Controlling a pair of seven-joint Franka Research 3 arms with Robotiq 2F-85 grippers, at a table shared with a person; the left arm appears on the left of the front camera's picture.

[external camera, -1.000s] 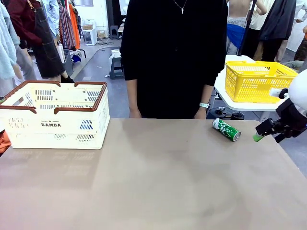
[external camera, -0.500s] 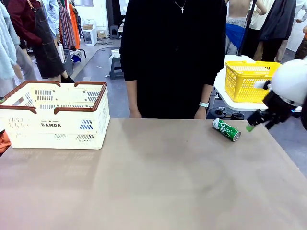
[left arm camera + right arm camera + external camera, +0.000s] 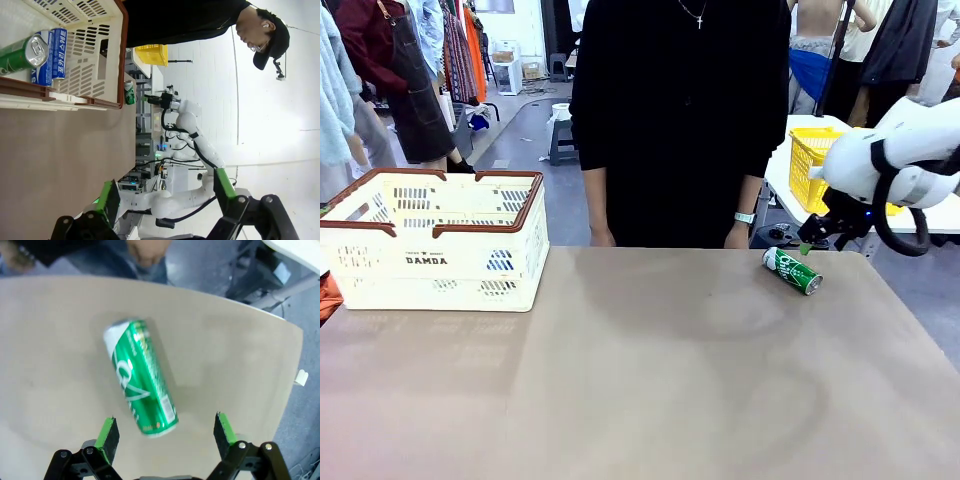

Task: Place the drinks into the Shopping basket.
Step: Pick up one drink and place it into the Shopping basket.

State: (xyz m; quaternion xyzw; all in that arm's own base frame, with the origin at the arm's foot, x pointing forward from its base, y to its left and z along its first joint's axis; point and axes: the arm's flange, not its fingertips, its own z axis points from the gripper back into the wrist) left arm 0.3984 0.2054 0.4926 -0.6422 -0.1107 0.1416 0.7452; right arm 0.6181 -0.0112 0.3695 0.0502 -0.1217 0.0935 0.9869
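The right tool [image 3: 165,424] hangs with its green-padded fingers spread wide, empty, just above the desk [image 3: 640,390]. A green can [image 3: 141,377] lies on its side below and between the fingers, tilted across the gap and touching neither pad. In the front view this can [image 3: 792,270] rests near the desk's far right corner, with the tool's tip just over its far end. The left tool [image 3: 166,192] is also spread wide and holds nothing.

The desk is a plain, matte brown-beige top with rounded corners. At its far left stands the Shopping basket [image 3: 532,205]. A person in black [image 3: 680,120] stands at the far edge, hands low at the rim. Behind are a grey floor, clothing racks on the left, and a yellow basket [image 3: 802,165] on a white table to the right.

The lying can is green with white swirled lettering and silver ends. The basket is cream, perforated, with a reddish-brown rim and dark "DAMDA" print. Inside it, seen from the left wrist, a second green can [image 3: 20,50] lies against a blue carton [image 3: 54,47] with white lettering.
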